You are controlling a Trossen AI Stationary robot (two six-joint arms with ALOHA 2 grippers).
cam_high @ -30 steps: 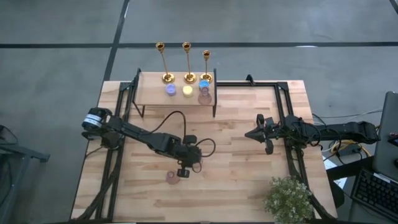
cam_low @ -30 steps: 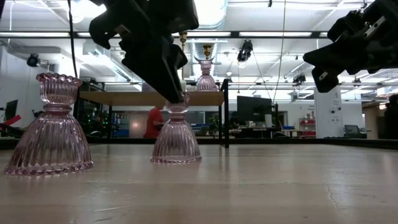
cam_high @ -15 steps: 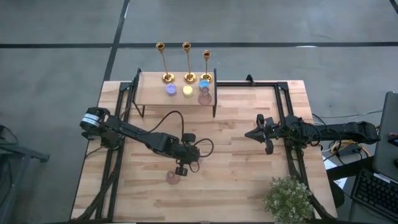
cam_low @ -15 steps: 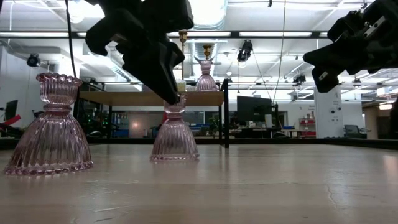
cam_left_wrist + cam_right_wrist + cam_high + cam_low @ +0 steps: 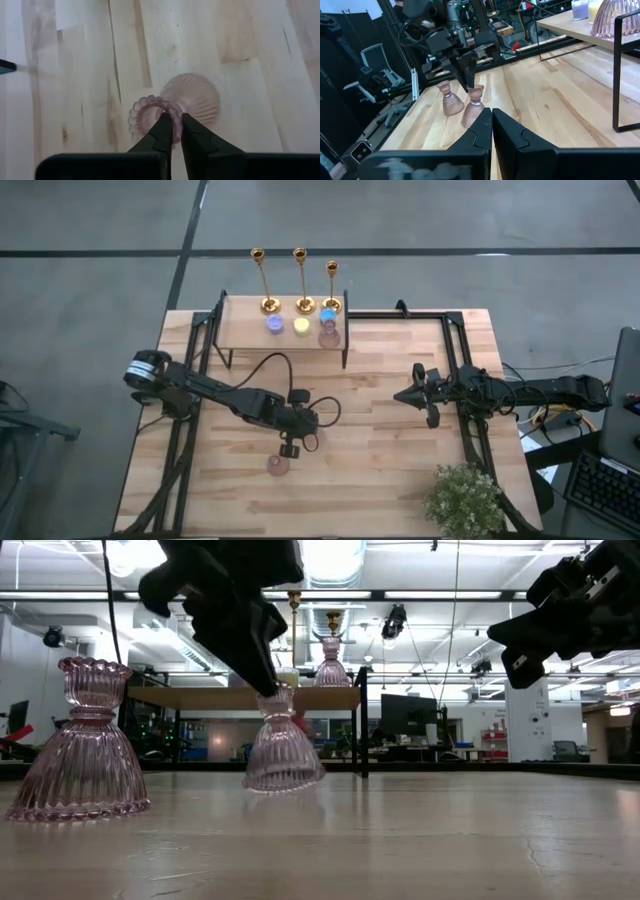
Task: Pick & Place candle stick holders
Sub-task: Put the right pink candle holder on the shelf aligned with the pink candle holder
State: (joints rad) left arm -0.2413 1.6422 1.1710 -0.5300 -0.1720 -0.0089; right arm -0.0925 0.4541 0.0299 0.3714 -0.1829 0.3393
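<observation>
Candlestick holders in gold stood on the shelf while the left gripper, fingers clamped on a tilted pink glass holder, raised it off the desk; the right gripper hovered, fingers together.

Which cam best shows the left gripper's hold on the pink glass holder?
Left wrist view: the left gripper pinches the scalloped rim of the pink glass holder. Low view shows the holder tilted, base off the table. High view shows only a small part of it beside the arm. Right wrist view shows it from afar.
</observation>
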